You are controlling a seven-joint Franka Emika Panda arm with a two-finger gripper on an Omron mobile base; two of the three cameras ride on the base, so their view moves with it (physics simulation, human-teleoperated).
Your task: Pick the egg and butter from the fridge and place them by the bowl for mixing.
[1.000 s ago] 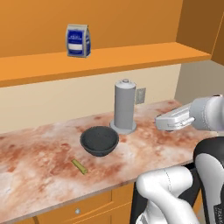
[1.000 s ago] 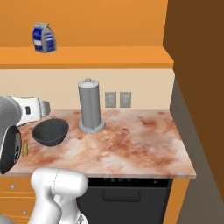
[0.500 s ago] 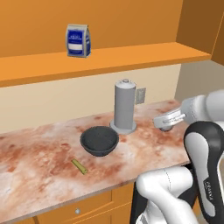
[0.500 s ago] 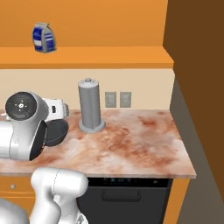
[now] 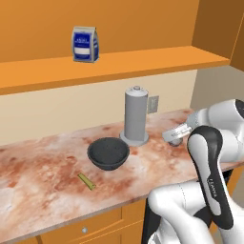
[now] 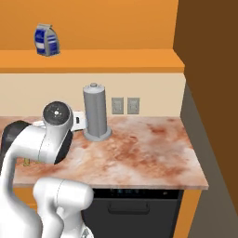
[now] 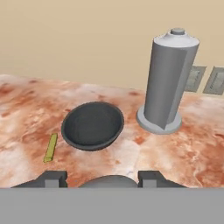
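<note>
On the mottled red-brown marble-look countertop (image 5: 43, 167), a round, shallow, matte near-black bowl (image 5: 108, 153) sits just left of a tall smooth grey cylinder with a small knob on top (image 5: 135, 116), which stands upright on a flat round base, near the bowl but apart from it. A thin short olive-yellow stick of butter (image 5: 86, 180) lies flat on the counter in front of the bowl and slightly to its left, close to it but not touching; in the hand view it lies just left of the bowl.

The two-finger gripper (image 5: 175, 136) hangs over the right part of the counter, right of the cylinder, fingers pointing left toward it. In the hand view the two dark square fingertips (image 7: 53, 178) sit either side of a pale grey rounded lump, the egg (image 7: 108, 181), which fills the gap between them, so the gripper is closed around the egg. From the left base view a small grey rounded shape shows under the fingers.

Behind the counter runs a plain beige wall (image 5: 57, 109) with two grey rectangular outlet plates (image 6: 125, 105) right of the cylinder. Above is a flat orange wooden shelf (image 5: 143, 61) carrying a small blue-and-white bag (image 5: 85, 44), upright. Orange cabinet fronts with a small round knob (image 5: 84, 230) run below the counter edge. A dark brown tall panel (image 6: 209, 69) stands at the counter's right end.
</note>
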